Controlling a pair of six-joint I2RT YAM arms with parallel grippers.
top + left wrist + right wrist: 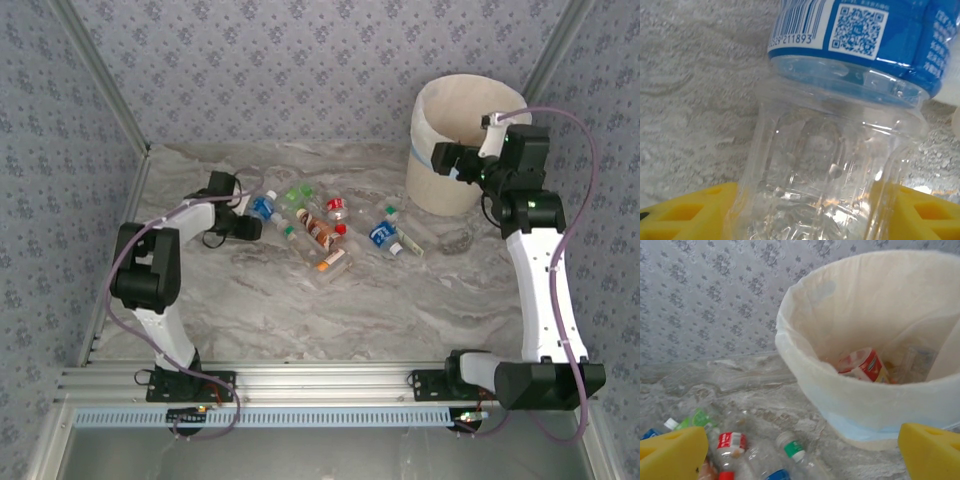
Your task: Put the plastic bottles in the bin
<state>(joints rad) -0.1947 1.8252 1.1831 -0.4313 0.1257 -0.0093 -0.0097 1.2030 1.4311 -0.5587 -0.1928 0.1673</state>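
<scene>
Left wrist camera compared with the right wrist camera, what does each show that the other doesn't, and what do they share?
Left wrist: a close-up clear bottle with a blue label, barcode and QR code, between yellow fingers. Right wrist: the bin with a red-labelled bottle inside, loose bottles on the table, patterned wall. Both: marble table and yellow fingers at the bottom corners.

Bin (440, 185): one. Plastic bottles (320, 232): about nine on the worktop (300, 310) left of the bin; at least two more inside it.
</scene>
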